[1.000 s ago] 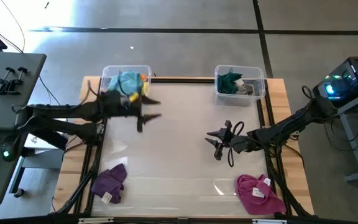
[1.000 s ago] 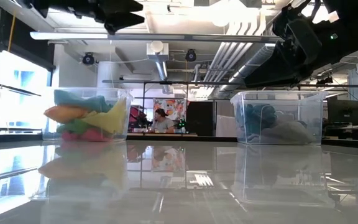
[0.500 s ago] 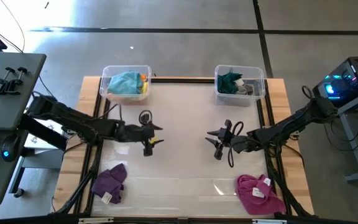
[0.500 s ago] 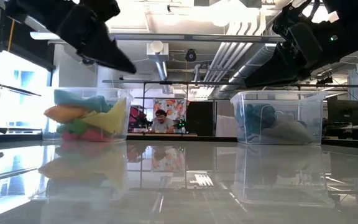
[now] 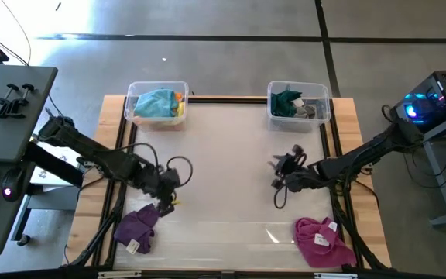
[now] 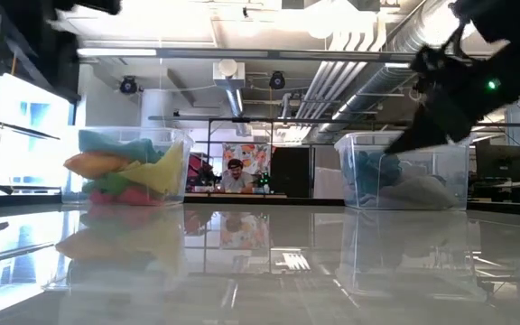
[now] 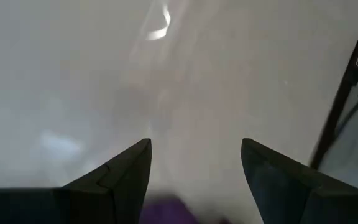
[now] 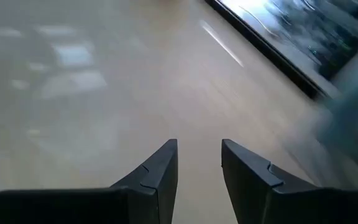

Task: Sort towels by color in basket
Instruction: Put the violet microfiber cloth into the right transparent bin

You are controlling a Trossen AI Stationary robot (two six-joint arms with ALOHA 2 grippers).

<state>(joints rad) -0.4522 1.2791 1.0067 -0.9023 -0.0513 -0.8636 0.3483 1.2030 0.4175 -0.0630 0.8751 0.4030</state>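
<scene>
Open left hand (image 5: 166, 203) just above purple towel (image 5: 137, 228)

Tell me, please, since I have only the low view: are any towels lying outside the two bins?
Observer: Yes, two. A purple towel lies on the left arm's side and a magenta towel on the right arm's, both by the edge nearest your camera.
Operator: Where is the left gripper, please?
Observer: The left gripper hangs open and empty right beside the purple towel.
Operator: And the right one?
Observer: The right gripper is open and empty over mid-table, well short of the magenta towel.
</scene>
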